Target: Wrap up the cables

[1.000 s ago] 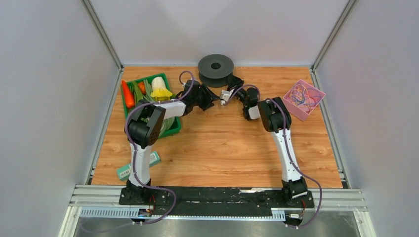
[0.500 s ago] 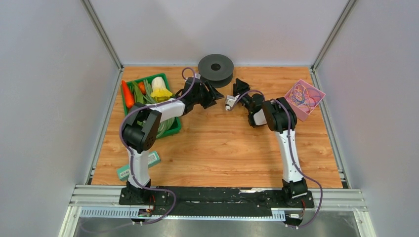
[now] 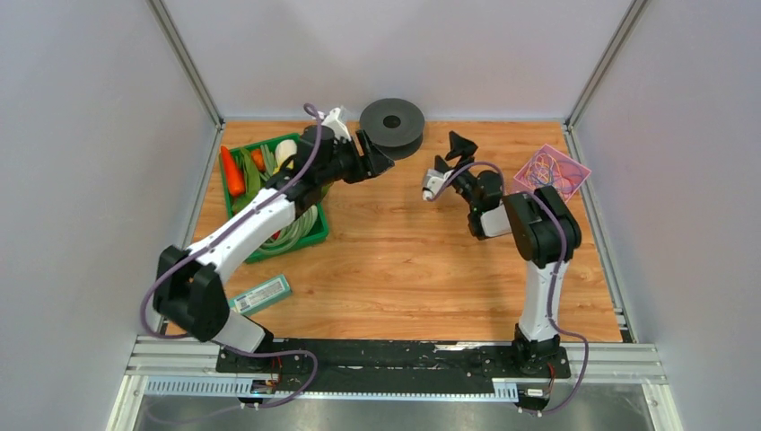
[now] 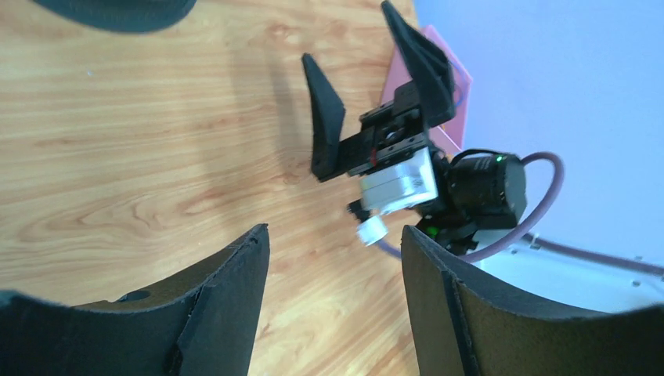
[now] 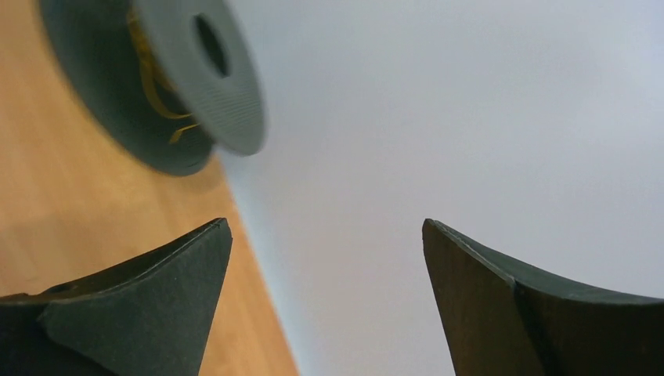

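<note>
The left arm stretches long and high over the green plastic crate (image 3: 285,250). The left gripper (image 3: 379,154) hangs just at the near-left side of the dark grey plastic spool (image 3: 392,126), its jaws spread and empty. The right arm stands folded at the elbow. The right gripper (image 3: 459,144), to the right of the spool and apart from it, is tipped upward with its jaws wide. A yellow cable strand (image 5: 156,86) sits wound on the spool. The other thin coloured cables (image 3: 547,171) lie in the pink square tray (image 3: 579,180), well right of the spool.

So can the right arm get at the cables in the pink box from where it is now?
Probably yes. The right gripper is open and empty, the pink box sits open-topped just to its right, and nothing lies between it and the cables.
</note>
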Controlling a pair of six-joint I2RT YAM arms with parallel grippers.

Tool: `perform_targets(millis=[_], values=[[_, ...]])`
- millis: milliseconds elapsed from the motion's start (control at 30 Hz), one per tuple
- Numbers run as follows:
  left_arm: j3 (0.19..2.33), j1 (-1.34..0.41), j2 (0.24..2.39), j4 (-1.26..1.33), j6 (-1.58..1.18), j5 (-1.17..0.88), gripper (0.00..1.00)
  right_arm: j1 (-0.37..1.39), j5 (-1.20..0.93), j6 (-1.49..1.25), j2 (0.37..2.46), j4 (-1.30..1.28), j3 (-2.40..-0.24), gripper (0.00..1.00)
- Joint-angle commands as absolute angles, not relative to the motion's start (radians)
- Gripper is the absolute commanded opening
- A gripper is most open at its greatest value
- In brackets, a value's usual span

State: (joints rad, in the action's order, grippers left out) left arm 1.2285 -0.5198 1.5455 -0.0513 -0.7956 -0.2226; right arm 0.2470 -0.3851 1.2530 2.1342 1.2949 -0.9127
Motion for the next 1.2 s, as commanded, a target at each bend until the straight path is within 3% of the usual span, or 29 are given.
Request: perform_targets(millis=[0,100,333,467,633,933,1167], values=[[1.218,-0.519,1.339,-0.233,-0.544,-0.245,0.70,0.242,-0.351,1.177,1.854,1.309,-0.853,1.00],[1.252,-0.508,1.254,-0.378,-0.409,-0.259,0.71,0.250,-0.298,1.106,1.668,1.133,-0.825,1.00],[1.544,-0.358,1.256,-0.795,-0.181,-0.415,0.72,0.253,-0.259,0.858,1.205,0.254,-0.988,1.00],[1.719,-0.301,1.316,-1.052,0.035,-0.422,0.73,0.249,-0.221,0.679,1.102,-0.175,-1.106,1.00],[1.707,-0.299,1.342,-1.181,0.074,-0.281,0.74,0.200,-0.205,0.410,1.108,-0.582,-1.259,1.00],[1.332,-0.299,1.247,-1.022,-0.017,-0.117,0.74,0.077,-0.242,0.184,1.071,-0.735,-1.092,1.00],[1.298,-0.296,1.197,-1.022,-0.012,-0.064,0.74,0.075,-0.236,0.155,1.006,-0.681,-1.052,1.00]])
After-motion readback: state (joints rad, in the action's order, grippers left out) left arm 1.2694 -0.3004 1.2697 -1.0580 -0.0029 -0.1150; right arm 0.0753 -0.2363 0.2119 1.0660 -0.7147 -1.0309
